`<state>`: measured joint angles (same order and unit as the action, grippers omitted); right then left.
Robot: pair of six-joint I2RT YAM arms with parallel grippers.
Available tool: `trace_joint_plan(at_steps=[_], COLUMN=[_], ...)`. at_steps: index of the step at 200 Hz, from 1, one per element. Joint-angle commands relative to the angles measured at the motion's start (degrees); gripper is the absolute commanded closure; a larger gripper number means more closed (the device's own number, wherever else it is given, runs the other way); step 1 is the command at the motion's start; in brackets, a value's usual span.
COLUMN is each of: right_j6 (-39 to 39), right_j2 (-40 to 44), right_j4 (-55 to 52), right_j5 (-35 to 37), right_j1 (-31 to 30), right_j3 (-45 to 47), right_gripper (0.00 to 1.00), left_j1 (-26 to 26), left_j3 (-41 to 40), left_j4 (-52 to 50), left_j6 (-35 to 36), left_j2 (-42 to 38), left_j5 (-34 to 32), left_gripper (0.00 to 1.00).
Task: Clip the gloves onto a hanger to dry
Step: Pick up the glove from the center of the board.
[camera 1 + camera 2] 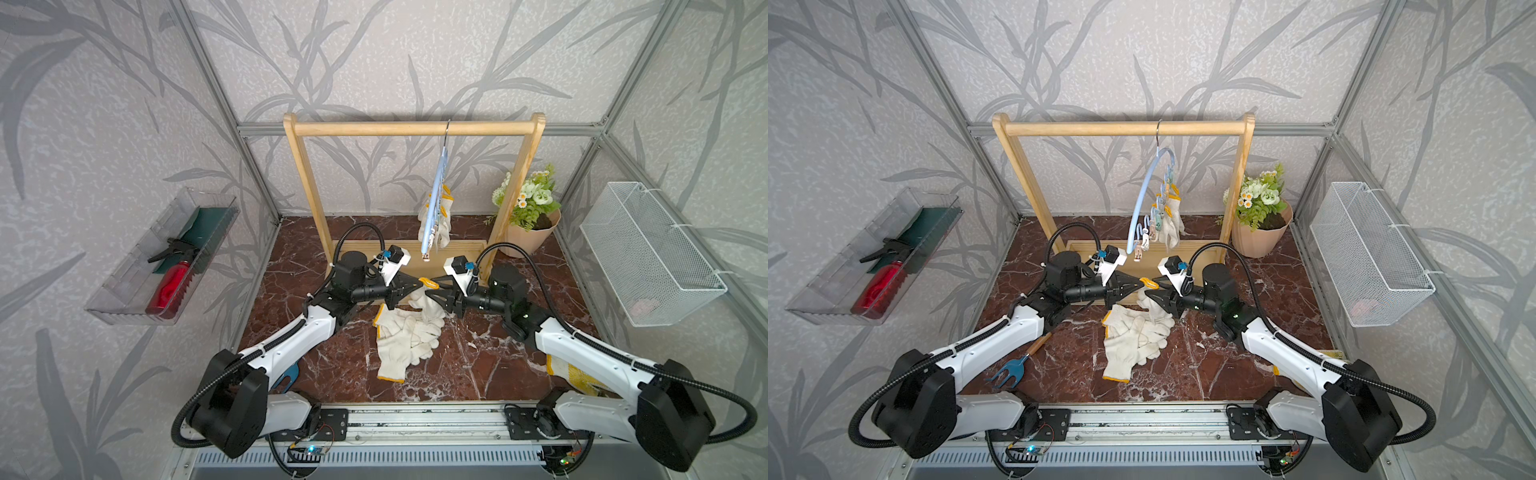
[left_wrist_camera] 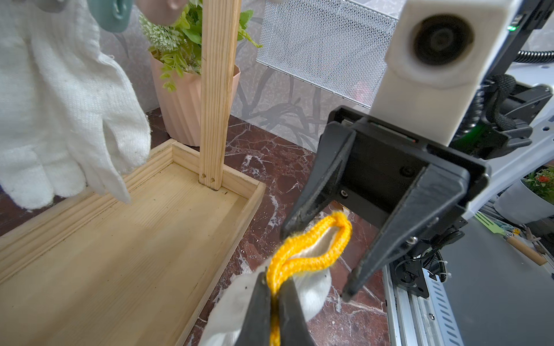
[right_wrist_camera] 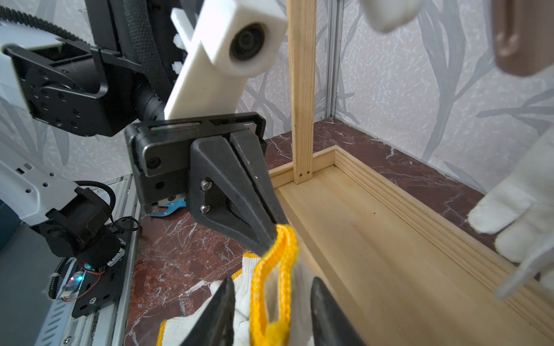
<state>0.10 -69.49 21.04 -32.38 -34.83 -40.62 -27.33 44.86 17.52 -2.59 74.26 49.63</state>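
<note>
At left tool (image 2: 274,295), white glove (image 2: 314,286), yellow-cuffed, apparently limp

Surface: dark red marble-look table (image 1: 478,365)
Rear: wooden rack (image 1: 309,183), flower pot (image 1: 528,239) just beside it
Centre: heap of white gloves (image 1: 405,336)
Left front: blue hand fork (image 1: 1013,368)
Right front: yellow-patterned glove (image 1: 579,376)

Both arms reach forward and inward, forearms low, wrists turned so the grippers meet almost tip to tip. The left gripper (image 1: 419,282) is clamped tight on the yellow cuff (image 2: 343,230) of a white glove (image 2: 311,287). Facing it, the right gripper (image 2: 316,263) stands with jaws parted around that cuff, both fingertips still clear of it.
</note>
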Motion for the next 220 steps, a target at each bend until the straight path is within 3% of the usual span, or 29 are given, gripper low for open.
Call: trace_joint_plan(at_steps=[1, 35, 87, 126, 159, 193, 220], right_j6=[0.1, -0.1, 3.7, 5.8, 4.4, 2.9, 1.8], right_j2=[-0.9, -1.2, 0.3, 0.8, -0.4, -2.0, -4.0], right_j4=[2.4, 1.9, 2.4, 1.6, -2.1, -5.1, -6.4], right_j5=[0.3, 0.6, -2.3, -7.7, -7.5, -4.5, -3.6], right_j1=[-0.1, 0.1, 4.2, 8.6, 10.0, 10.8, 11.5], right_j3=[-1.2, -1.2, -0.5, -0.9, -2.3, -5.0, -8.0], right_gripper=[0.68, 0.84, 1.00, 1.00, 1.00, 1.00, 1.00], left_j1=[-0.2, -0.2, -0.1, -0.1, 0.2, 3.9, 7.9], left_j3=[2.0, 1.9, 2.4, 3.3, 4.9, 8.1, 13.1], left_j4=[0.1, -0.3, -5.3, -8.2, -8.4, -4.6, -1.1], left_j6=[0.3, 0.7, 4.1, 6.8, 9.9, 10.5, 9.1], left_j2=[-0.1, -0.5, -1.5, -2.1, -2.1, 0.5, 5.0], left_j5=[1.4, 1.4, 1.6, 1.4, -3.4, -4.5, -0.1], left_gripper=[1.00, 1.00, 1.00, 1.00, 0.67, 0.64, 0.52])
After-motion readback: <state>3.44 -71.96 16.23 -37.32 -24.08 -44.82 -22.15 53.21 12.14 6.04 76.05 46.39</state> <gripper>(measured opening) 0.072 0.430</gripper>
